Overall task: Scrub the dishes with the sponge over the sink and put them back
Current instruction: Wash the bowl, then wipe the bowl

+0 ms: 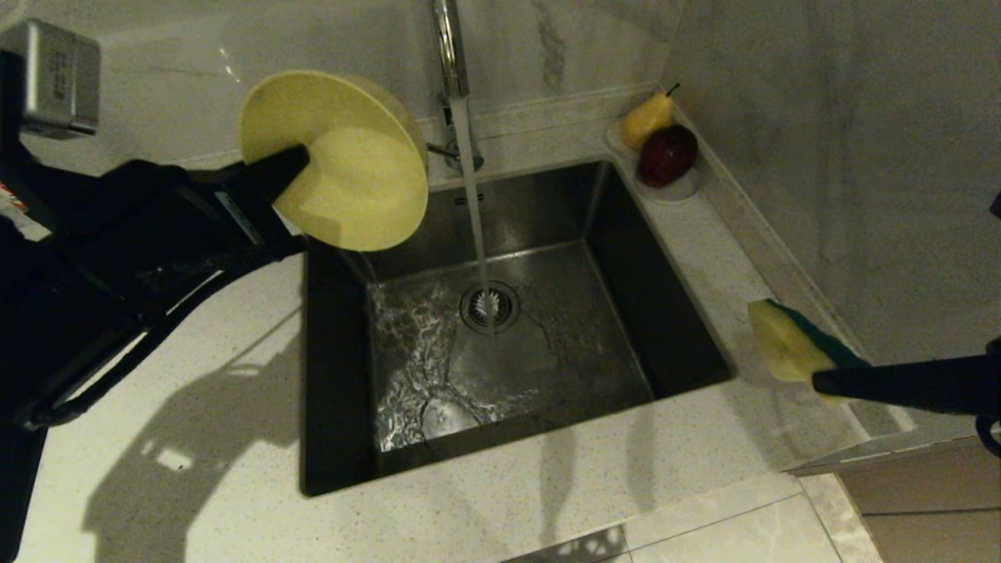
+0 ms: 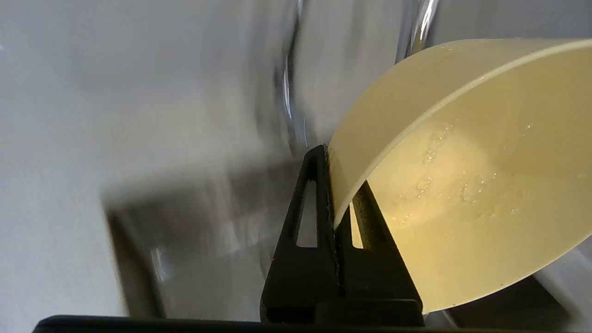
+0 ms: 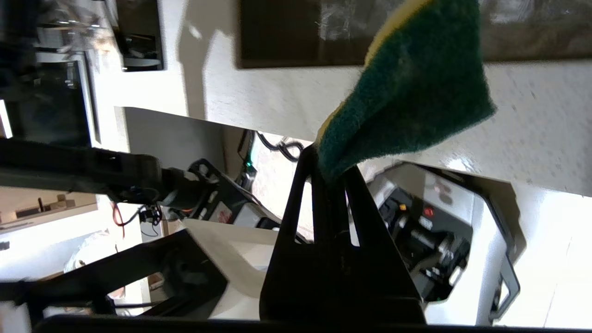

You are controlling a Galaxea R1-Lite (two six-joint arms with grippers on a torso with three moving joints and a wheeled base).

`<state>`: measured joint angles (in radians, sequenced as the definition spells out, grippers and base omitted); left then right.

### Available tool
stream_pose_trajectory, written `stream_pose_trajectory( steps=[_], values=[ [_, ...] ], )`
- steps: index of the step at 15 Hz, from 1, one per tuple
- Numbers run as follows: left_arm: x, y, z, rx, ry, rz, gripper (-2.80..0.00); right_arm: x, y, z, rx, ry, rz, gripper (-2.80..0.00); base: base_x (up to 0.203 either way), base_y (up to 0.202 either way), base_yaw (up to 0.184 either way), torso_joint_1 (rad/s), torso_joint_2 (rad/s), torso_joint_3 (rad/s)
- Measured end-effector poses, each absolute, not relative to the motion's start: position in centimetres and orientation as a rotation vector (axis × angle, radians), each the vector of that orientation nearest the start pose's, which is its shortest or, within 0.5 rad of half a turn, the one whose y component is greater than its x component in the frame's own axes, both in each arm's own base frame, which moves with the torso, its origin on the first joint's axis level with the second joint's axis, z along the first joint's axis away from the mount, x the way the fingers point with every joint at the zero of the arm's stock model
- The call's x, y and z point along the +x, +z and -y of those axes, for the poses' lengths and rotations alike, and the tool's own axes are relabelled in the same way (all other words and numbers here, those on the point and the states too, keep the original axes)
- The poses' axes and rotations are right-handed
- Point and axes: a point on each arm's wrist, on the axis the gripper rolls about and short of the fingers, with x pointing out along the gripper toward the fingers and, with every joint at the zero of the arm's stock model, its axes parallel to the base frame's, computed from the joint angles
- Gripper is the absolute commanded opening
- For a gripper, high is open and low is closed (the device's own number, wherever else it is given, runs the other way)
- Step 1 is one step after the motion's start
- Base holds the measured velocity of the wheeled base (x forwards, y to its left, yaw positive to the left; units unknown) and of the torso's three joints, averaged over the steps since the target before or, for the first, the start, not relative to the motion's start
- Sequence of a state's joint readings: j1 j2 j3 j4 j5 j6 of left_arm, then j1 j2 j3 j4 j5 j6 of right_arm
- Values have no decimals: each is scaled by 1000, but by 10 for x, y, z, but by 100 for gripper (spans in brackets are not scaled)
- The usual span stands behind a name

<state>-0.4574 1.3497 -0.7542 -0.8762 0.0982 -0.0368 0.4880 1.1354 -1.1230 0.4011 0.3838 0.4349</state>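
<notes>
The left claw [image 1: 301,160] pinches the tilted yellow bowl [image 1: 344,168] above the sink's [image 1: 672,313] corner; the right claw [image 1: 821,381] grips the sponge [image 1: 786,344] over the surface [image 1: 195,438].

A home kitchen: a steel sink [image 1: 672,328] sunk into a speckled stone desk [image 1: 195,438], a chrome tap [image 1: 450,47] running water, marble wall panels [image 1: 844,156], and fruit [image 1: 665,152] at the desk's far right corner.

A: Where's the bowl [image 1: 344,168]?
B: Above the sink's [image 1: 672,313] back-left corner; tap [image 1: 450,47] behind the sink.
A: The sponge [image 1: 786,344]?
B: Over the bench [image 1: 195,407] right of the sink; fruit saucer [image 1: 672,190] at the bench's back-right corner.
</notes>
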Motion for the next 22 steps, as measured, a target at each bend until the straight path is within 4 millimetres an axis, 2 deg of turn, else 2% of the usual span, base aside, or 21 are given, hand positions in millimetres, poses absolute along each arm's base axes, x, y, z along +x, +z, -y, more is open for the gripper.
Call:
stream_pose_trajectory(
  steps=[2,5,9,13,16,19,22],
  values=[
    [192,287,93,-203,-406,71,-280,118,312,-74,378,772,-580,-280,0,0,0,0,0,0],
    [164,298,86,-351,-555,-204,-280,113,324,-78,373,825,-551,-280,0,0,0,0,0,0],
    [144,285,91,-304,-620,-384,-280,109,337,-85,365,895,-521,-280,0,0,0,0,0,0],
    [153,265,118,-207,-549,-432,-280,104,346,-96,346,981,-509,-280,0,0,0,0,0,0],
    [168,262,142,-190,-506,-347,-280,106,351,-106,334,1022,-505,-280,0,0,0,0,0,0],
    [181,262,166,-145,-416,-261,-280,119,350,-119,327,1031,-527,-280,0,0,0,0,0,0],
    [188,259,183,-90,-412,-235,-280,134,348,-139,325,1053,-522,-280,0,0,0,0,0,0]
  ],
)
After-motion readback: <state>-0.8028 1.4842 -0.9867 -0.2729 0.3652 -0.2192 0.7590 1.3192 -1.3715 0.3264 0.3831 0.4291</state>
